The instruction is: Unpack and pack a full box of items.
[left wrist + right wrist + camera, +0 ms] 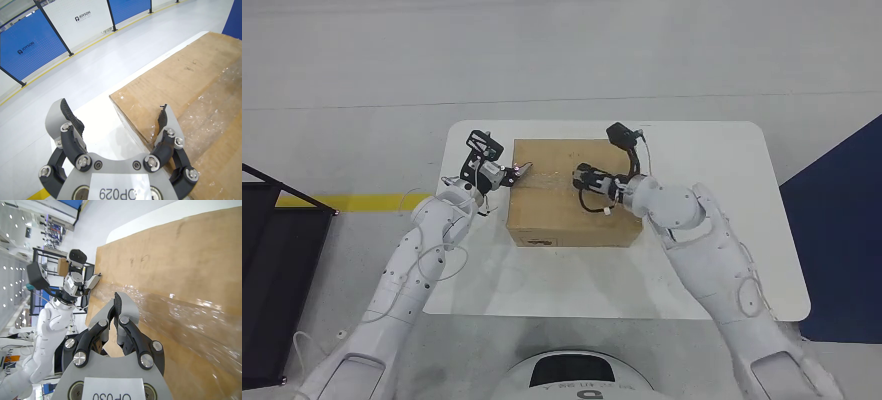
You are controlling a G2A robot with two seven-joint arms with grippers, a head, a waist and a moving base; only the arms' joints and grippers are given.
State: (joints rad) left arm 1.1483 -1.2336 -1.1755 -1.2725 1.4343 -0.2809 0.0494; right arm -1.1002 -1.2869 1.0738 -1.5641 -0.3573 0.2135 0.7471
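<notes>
Brown cardboard box [572, 205], sealed with clear tape [170, 308]: middle of white desk [712, 270], toward far edge. Left hand [113, 107]: spread, straddling box's left top edge. Right hand [116, 300]: pressed together, low over tape seam.

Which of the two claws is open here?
The left claw, spread wide astride an end edge of the cardboard box. The right claw is shut, over the clear tape along the box top.
</notes>
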